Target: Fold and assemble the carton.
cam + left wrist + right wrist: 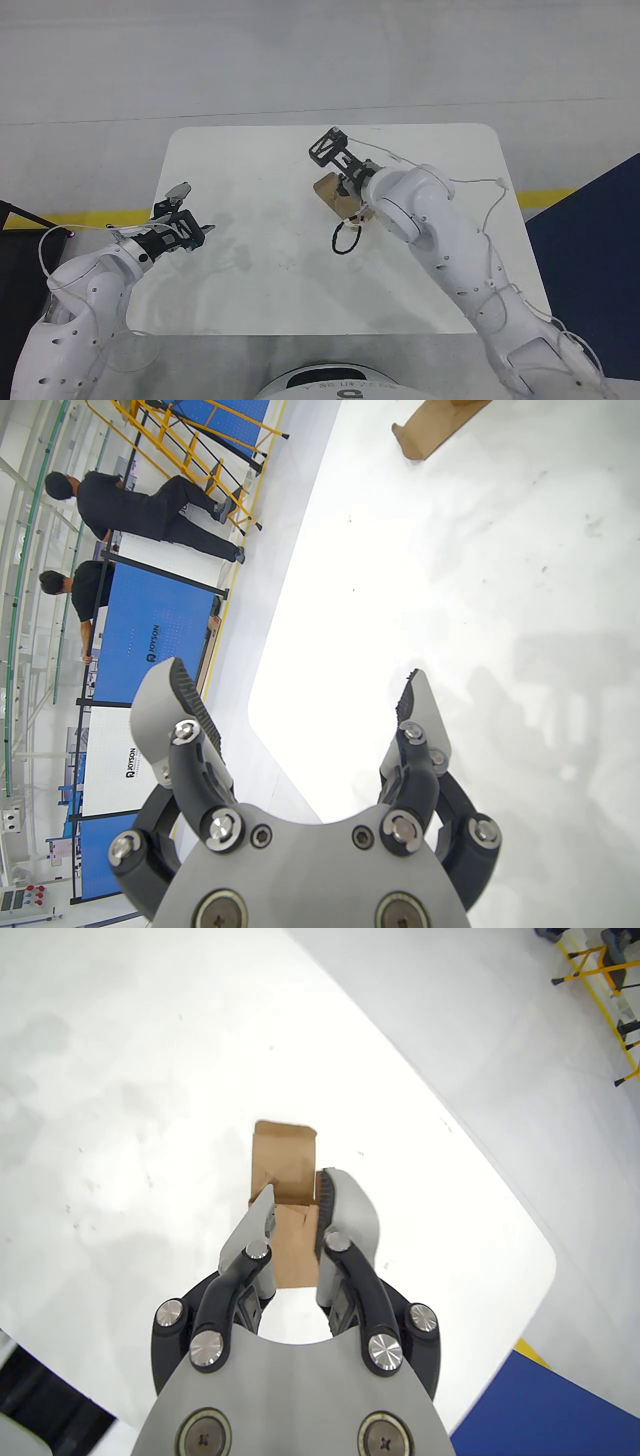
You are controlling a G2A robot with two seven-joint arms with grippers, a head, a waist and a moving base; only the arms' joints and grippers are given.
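While right hand (296, 1184) opens above carton (284, 1153), long axis along fingers (350, 1213), pointing outward; left hand (294, 667) spread apart.

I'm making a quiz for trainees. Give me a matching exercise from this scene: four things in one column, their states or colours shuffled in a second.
1 left gripper
2 right gripper
3 carton
4 table

A brown cardboard
B white, rounded corners
C open, holding nothing
D partly open above the carton

Pairs: 1-C, 2-D, 3-A, 4-B
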